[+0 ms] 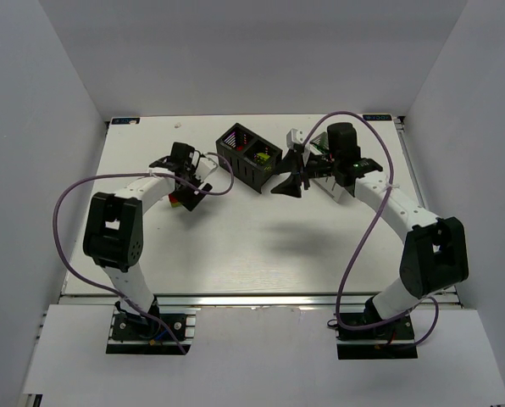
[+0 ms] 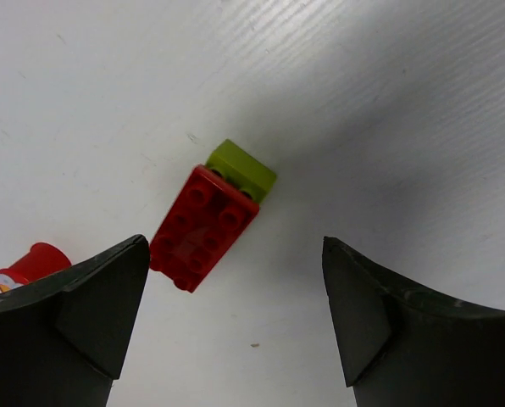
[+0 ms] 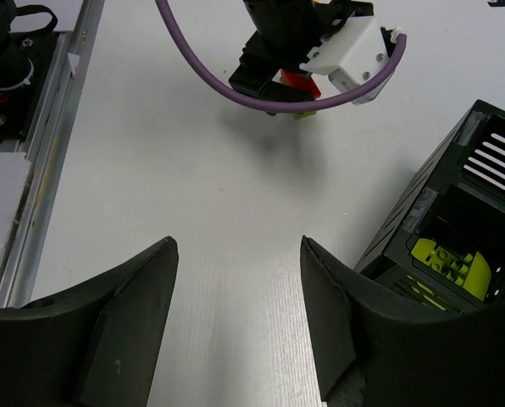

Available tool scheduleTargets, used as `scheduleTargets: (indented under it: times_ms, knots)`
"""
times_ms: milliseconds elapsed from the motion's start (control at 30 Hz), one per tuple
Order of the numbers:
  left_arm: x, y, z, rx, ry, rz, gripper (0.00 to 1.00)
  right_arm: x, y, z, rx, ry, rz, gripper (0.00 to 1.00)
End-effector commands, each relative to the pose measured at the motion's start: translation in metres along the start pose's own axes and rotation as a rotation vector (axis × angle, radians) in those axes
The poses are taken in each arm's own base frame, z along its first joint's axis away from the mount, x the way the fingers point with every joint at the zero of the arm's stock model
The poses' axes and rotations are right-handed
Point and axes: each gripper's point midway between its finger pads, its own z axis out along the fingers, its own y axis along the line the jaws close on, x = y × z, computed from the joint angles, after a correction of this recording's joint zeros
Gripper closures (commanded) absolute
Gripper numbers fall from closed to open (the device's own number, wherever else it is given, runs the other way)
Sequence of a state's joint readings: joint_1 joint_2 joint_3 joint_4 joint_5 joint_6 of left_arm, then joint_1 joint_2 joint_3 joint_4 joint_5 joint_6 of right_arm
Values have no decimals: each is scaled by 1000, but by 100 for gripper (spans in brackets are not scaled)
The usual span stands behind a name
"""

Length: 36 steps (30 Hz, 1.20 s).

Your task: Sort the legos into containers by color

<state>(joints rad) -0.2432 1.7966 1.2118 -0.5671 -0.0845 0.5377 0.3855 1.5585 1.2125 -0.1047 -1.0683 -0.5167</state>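
White counter, left half: red lego (image 2: 203, 229) lying flat, studs up, green lego (image 2: 242, 167) touching at one end. Probably light, rigid, slick; best pinched across the red's flat long sides. Long axis oblique to the jaw gap, green end farther from the tool. Left tool (image 2: 235, 259) released, gripping nothing; right tool (image 3: 240, 246) released, empty, beside black container (image 3: 405, 229)

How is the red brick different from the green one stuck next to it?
The red brick is bigger and longer than the green brick. The red brick shows its round bumps to the left wrist camera, while the green brick shows a smooth face. The red brick lies nearer that camera and the green brick sits at its far end. Both lie on the white table, touching each other.
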Motion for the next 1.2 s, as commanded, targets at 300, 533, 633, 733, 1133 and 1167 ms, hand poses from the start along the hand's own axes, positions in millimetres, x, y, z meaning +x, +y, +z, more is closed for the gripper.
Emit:
scheduleTargets:
  times_ms: [300, 533, 633, 733, 1133, 1167]
  knots:
    - [-18, 19, -1, -40, -71, 26, 12, -9, 6, -9, 24, 8, -12, 35]
    - [-15, 23, 7, -24, -61, 3, 24, -8, 9, -10, 27, 10, -8, 36]
    - [-14, 21, 9, -10, -59, -2, 29, -7, 10, -11, 29, 12, -9, 36]
    - [-10, 19, 9, -2, -55, -10, 35, -7, 11, -11, 29, 11, -4, 36]
    - [-21, 18, -12, 21, -95, -137, 82, -7, 18, -12, 23, 2, -5, 37]
    - [-24, 12, -13, 51, -103, -159, 86, -7, 17, -12, 24, 1, -6, 38]
